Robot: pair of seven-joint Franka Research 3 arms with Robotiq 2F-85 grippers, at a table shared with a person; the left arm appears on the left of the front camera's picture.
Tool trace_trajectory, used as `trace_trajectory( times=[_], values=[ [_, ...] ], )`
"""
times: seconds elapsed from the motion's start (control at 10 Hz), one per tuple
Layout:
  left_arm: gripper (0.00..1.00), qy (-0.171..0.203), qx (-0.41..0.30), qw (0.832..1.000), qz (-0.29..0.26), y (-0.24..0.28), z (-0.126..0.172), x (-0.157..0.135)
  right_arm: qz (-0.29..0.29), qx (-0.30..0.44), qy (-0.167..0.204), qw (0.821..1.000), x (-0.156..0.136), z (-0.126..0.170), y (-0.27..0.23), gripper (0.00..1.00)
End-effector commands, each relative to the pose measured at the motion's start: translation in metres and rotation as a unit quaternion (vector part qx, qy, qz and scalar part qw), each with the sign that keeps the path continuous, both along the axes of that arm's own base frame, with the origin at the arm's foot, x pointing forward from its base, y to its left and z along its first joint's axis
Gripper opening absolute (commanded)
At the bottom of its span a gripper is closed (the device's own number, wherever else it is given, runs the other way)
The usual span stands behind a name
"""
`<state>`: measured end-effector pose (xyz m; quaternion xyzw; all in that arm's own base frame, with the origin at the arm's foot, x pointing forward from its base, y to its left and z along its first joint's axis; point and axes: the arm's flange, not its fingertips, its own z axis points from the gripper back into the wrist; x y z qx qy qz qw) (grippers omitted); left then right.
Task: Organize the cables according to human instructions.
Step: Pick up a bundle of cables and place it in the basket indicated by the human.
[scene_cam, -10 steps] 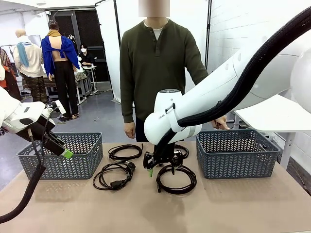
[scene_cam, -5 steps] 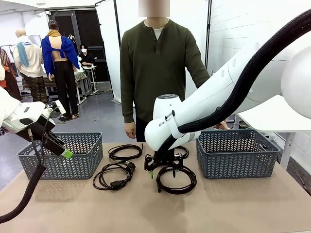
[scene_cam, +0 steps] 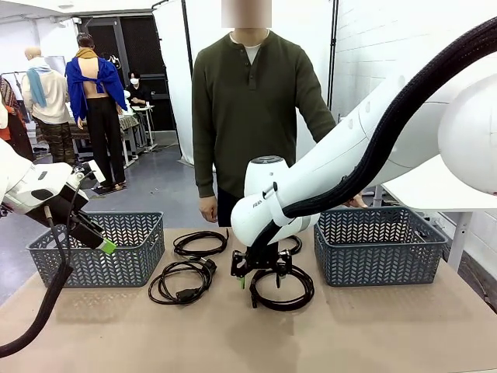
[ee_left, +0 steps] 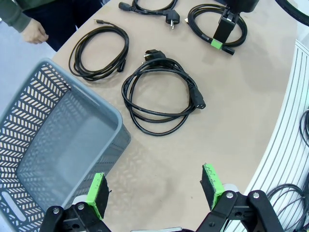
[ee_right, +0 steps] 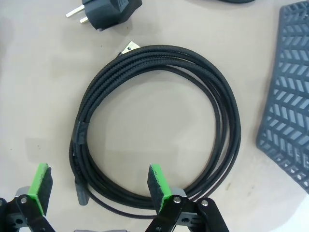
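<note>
Several black cables lie coiled on the tan table. One coil (scene_cam: 281, 307) (ee_right: 227, 121) lies right under my right gripper (scene_cam: 261, 273) (ee_right: 98, 186). That gripper hangs open just above it, its green pads either side of the coil's near-left strands. A second coil (scene_cam: 186, 294) (ee_left: 198, 98) lies at front left, a third (scene_cam: 199, 253) (ee_left: 124, 46) behind it, and a fourth (scene_cam: 295, 245) is partly hidden behind my right arm. My left gripper (scene_cam: 105, 245) (ee_left: 154, 191) hovers open and empty by the left basket. The human (scene_cam: 248, 109) stands at the far edge, arms down.
A grey mesh basket (scene_cam: 46, 260) (ee_left: 58, 145) stands at the left and another (scene_cam: 380, 264) (ee_right: 289, 96) at the right. A loose black plug (ee_right: 104, 9) lies just beyond the coil. My right gripper (ee_left: 222, 36) appears far off in the left wrist view.
My right gripper has come down a little onto the front right coil. The left arm, the cables and the person have stayed put.
</note>
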<state>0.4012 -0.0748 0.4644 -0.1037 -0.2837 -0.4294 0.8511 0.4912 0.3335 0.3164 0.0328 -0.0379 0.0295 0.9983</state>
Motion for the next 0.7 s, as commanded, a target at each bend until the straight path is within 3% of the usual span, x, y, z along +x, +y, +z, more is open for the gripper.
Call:
trace_trajectory(
  times=[0.0, 0.2, 0.3, 0.6],
  values=[
    [1.00, 0.001, -0.011, 1.000, -0.002, 0.0018, -0.0001, 0.0008, -0.019, -0.019, -0.022, 0.999, 0.0098, -0.0036, 0.0098, 1.00],
    [1.00, 0.001, -0.011, 1.000, -0.002, 0.0018, -0.0001, 0.0008, -0.021, -0.019, -0.021, 0.999, 0.0119, -0.0063, 0.0115, 1.00],
    [1.00, 0.001, -0.011, 1.000, -0.002, 0.0018, -0.0001, 0.0008, -0.023, -0.022, -0.020, 0.999, 0.0128, -0.0077, 0.0114, 0.95],
    [1.00, 0.001, -0.011, 1.000, -0.002, 0.0018, -0.0001, 0.0008, -0.025, -0.025, -0.014, 0.999, 0.0155, -0.0134, 0.0133, 0.53]
  ],
)
